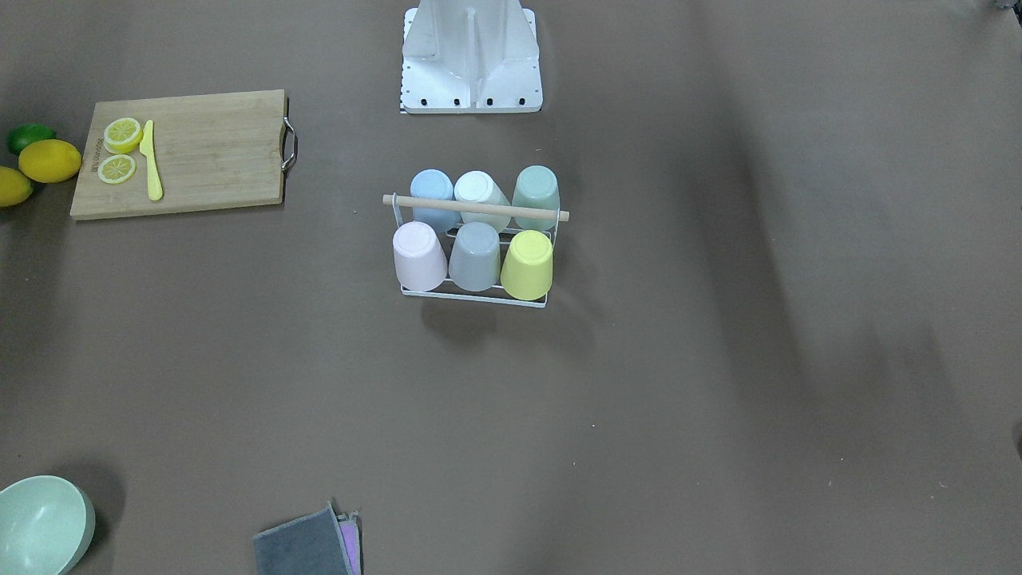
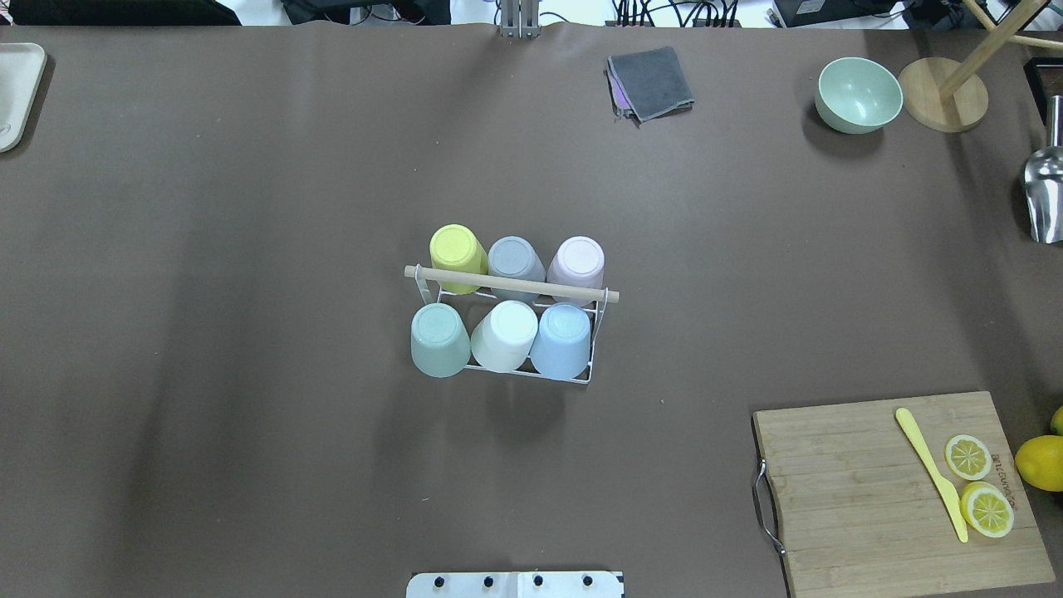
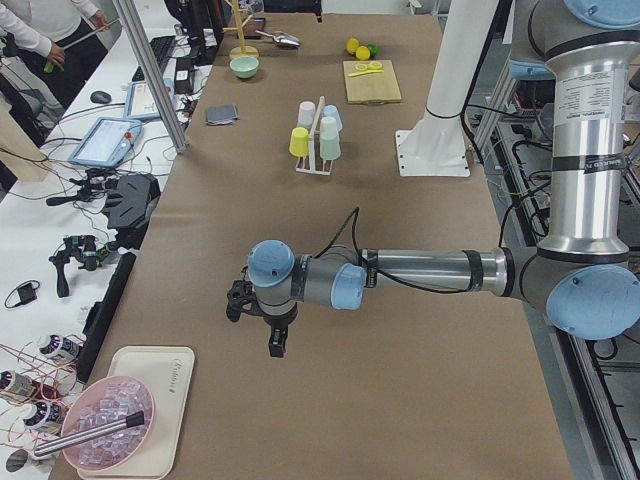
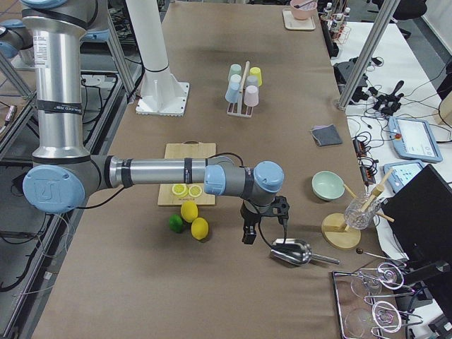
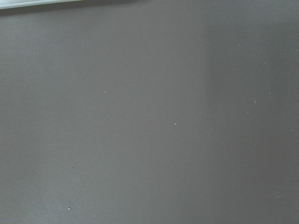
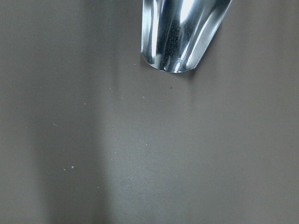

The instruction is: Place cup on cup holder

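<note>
**A:** Scanning from the table's left end: what's the left gripper (image 3: 275, 345) doing out there?

**B:** It's hanging well above bare tabletop, just beside the white tray (image 3: 165, 400) and well apart from the rack. Its wrist cam is showing brown surface and little else. It's only showing in the side view, so I can't tell if the fingers are spread or closed. Nothing seems to be hanging from them, tho that's a weak read.

**A:** And mid-table?

**B:** The cup holder (image 2: 512, 283) is sitting at centre, facing the robot's base. Six cups are riding rims-down on its prongs, three each side of the wooden rod. Far row: yellow cup (image 2: 457, 249), grey cup (image 2: 515, 257), pink cup (image 2: 577, 259). Near row: green cup (image 2: 438, 336), white cup (image 2: 507, 332), blue cup (image 2: 562, 339). They're leaning outward, which is keeping the rod free for carrying.

**A:** So no slot's waiting?

**B:** I'm judging every place is taken, so the job's looking done. That'd explain both arms idling at the ends.

**A:** Right side?

**B:** Cloth (image 2: 656, 79), bowl (image 2: 858, 95), then the cutting board (image 2: 855, 490) w/ a knife (image 2: 932, 473). The right gripper (image 4: 248, 233) is hovering over bare table near the metal scoop (image 6: 184, 32). Side view only again, so can't tell its opening.
</note>
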Robot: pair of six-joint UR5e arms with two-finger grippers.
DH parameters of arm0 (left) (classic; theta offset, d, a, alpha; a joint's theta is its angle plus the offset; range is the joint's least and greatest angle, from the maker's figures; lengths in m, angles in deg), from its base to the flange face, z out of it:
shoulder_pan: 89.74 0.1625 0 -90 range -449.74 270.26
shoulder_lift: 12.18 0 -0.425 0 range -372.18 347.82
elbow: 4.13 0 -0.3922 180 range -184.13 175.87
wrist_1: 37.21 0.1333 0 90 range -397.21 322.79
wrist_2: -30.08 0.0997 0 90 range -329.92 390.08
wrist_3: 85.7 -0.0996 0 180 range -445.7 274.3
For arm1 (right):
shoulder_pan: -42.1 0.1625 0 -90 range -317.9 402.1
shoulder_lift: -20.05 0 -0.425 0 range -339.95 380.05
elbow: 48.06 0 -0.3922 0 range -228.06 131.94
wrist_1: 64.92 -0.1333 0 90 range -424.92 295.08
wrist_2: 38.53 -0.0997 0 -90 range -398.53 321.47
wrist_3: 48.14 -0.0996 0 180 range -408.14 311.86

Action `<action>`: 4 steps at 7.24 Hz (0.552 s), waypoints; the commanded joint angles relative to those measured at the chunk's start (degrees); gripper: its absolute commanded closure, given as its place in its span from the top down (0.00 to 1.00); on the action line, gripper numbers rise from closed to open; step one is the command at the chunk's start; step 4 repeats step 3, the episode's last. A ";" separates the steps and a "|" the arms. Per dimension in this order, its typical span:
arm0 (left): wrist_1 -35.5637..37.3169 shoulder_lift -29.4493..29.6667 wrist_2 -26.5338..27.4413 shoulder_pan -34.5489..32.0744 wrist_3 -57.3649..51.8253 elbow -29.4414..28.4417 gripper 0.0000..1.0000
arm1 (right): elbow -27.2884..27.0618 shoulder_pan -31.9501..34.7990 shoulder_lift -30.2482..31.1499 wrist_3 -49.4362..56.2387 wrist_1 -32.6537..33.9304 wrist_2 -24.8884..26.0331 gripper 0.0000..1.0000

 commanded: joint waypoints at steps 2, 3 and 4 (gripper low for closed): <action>0.00 0.00 0.02 0.00 0.07 0.00 0.97 | -0.34 1.04 0.33 0.14 -0.09 -0.27 0.99; 0.00 0.00 0.02 0.00 0.07 0.00 0.97 | -0.34 1.04 0.41 0.23 0.00 -0.27 0.99; 0.00 0.00 0.02 0.00 0.07 0.00 0.97 | -0.34 1.04 0.41 0.23 0.00 -0.27 0.99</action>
